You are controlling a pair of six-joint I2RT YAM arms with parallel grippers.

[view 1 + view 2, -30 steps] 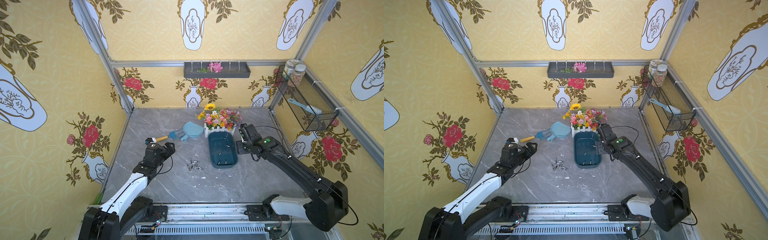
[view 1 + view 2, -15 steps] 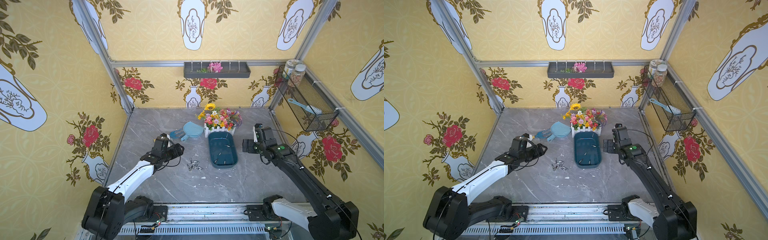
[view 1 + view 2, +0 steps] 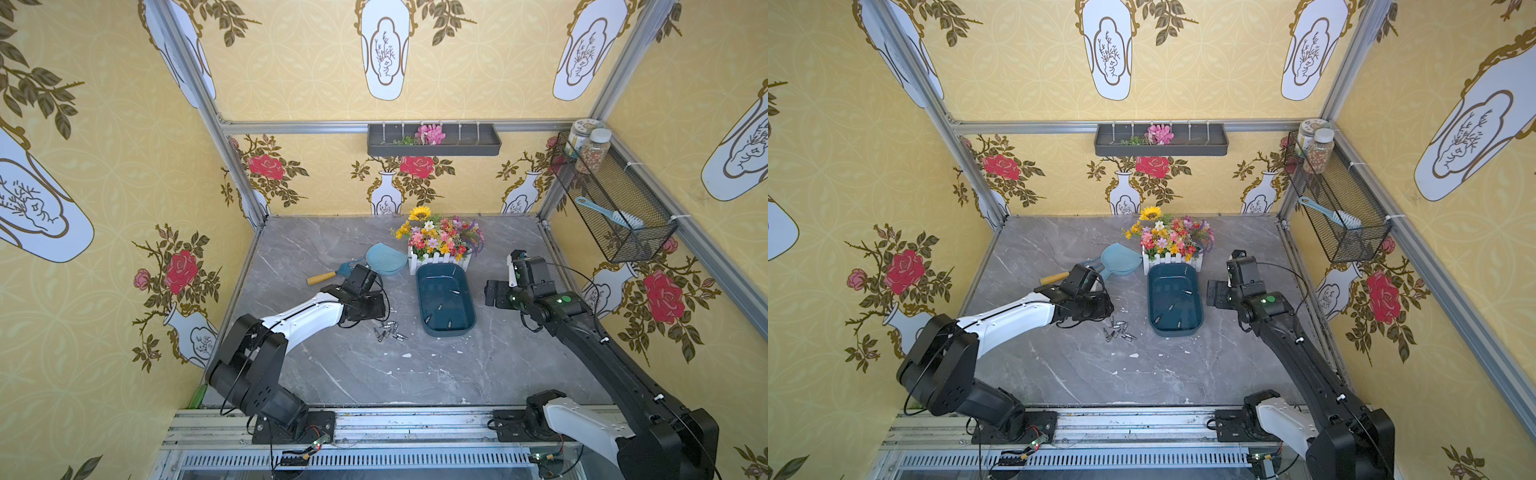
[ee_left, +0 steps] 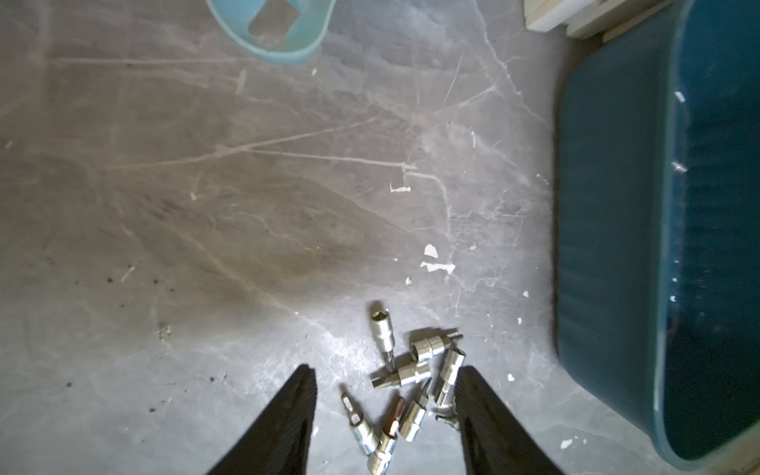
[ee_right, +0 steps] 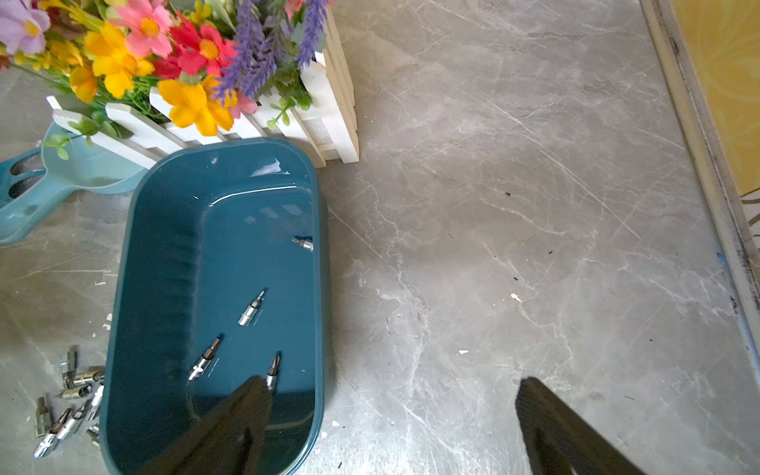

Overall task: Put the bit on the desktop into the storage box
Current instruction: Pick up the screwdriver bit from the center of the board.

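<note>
Several small silver bits point(image 3: 390, 330) point(image 3: 1119, 330) lie in a loose pile on the grey marble desktop point(image 3: 332, 365), just left of the dark teal storage box point(image 3: 446, 332) point(image 3: 1167, 291). My left gripper point(image 3: 379, 315) point(image 3: 1106, 309) point(image 4: 385, 370) is low over the pile, open, its two black fingers straddling several bits point(image 4: 407, 386) without clamping any. The box point(image 5: 164, 267) holds several bits point(image 5: 251, 308). My right gripper point(image 3: 503, 278) point(image 3: 1225, 276) point(image 5: 392, 384) hovers wide open and empty beside the box's right side.
A light blue dustpan point(image 3: 384, 259) and a wooden-handled tool point(image 3: 322, 277) lie behind the left gripper. A white fenced flower box point(image 3: 440, 241) touches the storage box's far end. A wire basket point(image 3: 611, 199) hangs on the right wall. White chips dot the desktop.
The left arm has swung right from beside the dustpan handle to the bit pile, its jaws narrowing. The right arm has drawn back rightward off the storage box with jaws opening wider.
</note>
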